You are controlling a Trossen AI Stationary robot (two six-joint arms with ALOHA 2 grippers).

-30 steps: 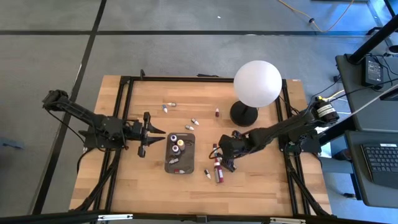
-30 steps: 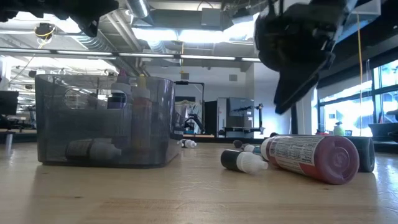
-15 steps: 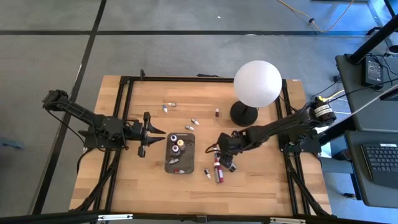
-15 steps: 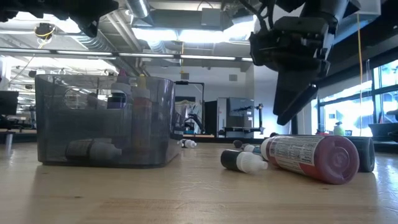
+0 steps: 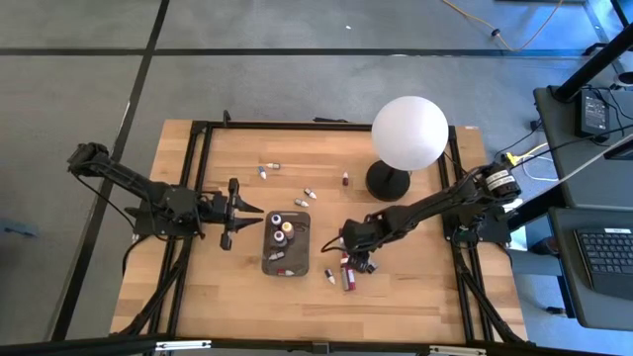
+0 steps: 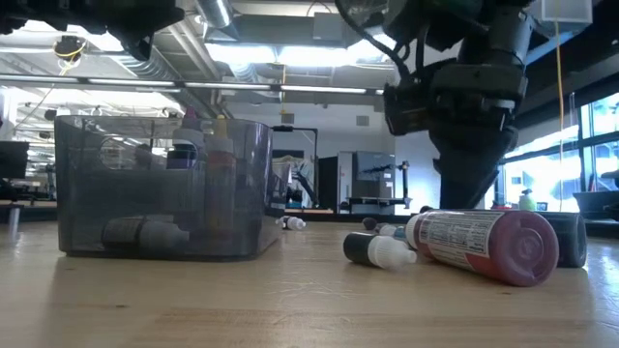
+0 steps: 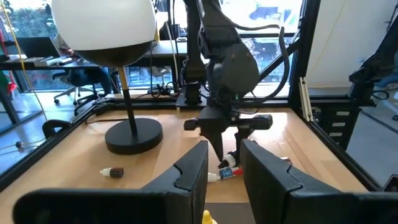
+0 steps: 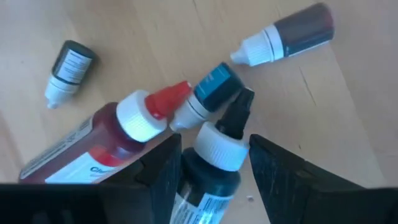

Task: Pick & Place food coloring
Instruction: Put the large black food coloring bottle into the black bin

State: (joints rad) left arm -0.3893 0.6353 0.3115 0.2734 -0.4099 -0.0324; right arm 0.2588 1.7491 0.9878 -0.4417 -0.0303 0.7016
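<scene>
Black-capped dark bottle (image 8: pixel 214 163) sits between our right gripper's (image 8: pixel 211 171) part-open fingers, nothing clamped yet. At its ten o'clock lies the red bottle (image 8: pixel 99 140), touching; a teal dropper (image 8: pixel 208 90) at twelve. We judge these light, stiff plastic, slick and prone to roll: take the body, not the cap. Labels unreadable. Left gripper (image 5: pixel 229 213) waits, part open and empty, beside the grey tray (image 5: pixel 299 253).

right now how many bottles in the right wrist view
5: red bottle, black bottle beside it, teal one at their tips, brown one and tiny one apart. More possibly hidden.
</scene>
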